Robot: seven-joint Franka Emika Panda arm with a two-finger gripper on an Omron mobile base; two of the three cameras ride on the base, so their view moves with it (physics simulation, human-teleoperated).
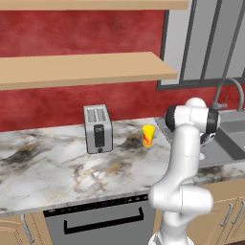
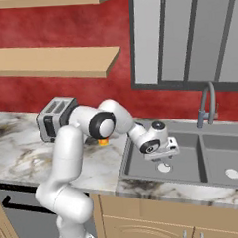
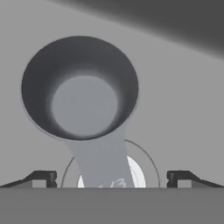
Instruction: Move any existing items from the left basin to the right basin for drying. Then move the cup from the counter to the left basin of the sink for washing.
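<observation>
The cup point(image 1: 148, 135) stands upright on the worktop point(image 1: 48, 162), mouth up and long axis vertical, with its red-orange mark facing the left base camera. It is right of the toaster point(image 1: 97, 128) and near the sink's left edge. From the right base it peeks out orange behind my arm point(image 2: 103, 140).

The worktop is white-grey marble with dark and gold veins. It runs along a red wall, with a dark dishwasher front point(image 1: 100, 222) below it and wooden cabinet doors under the sink.

I count one cup, one toaster with two slots, and two wooden shelves point(image 1: 81, 69) on the wall. There is one window point(image 2: 185, 33), one arched tap point(image 2: 207, 104) and two basins, each with a pale round drain.

My tool point(image 2: 165, 161) hangs low in the left basin point(image 2: 138, 167), over its drain point(image 3: 136, 174). Its fingers point(image 3: 46, 178) are spread wide apart and grip nothing.

Between them, in the hand view, is one grey glass point(image 3: 81, 105). Its open mouth faces my camera and its body narrows down toward the drain. I cannot tell whether it stands quite straight.

The right basin point(image 2: 226, 152) lies beyond the divider, just right of the tap.
</observation>
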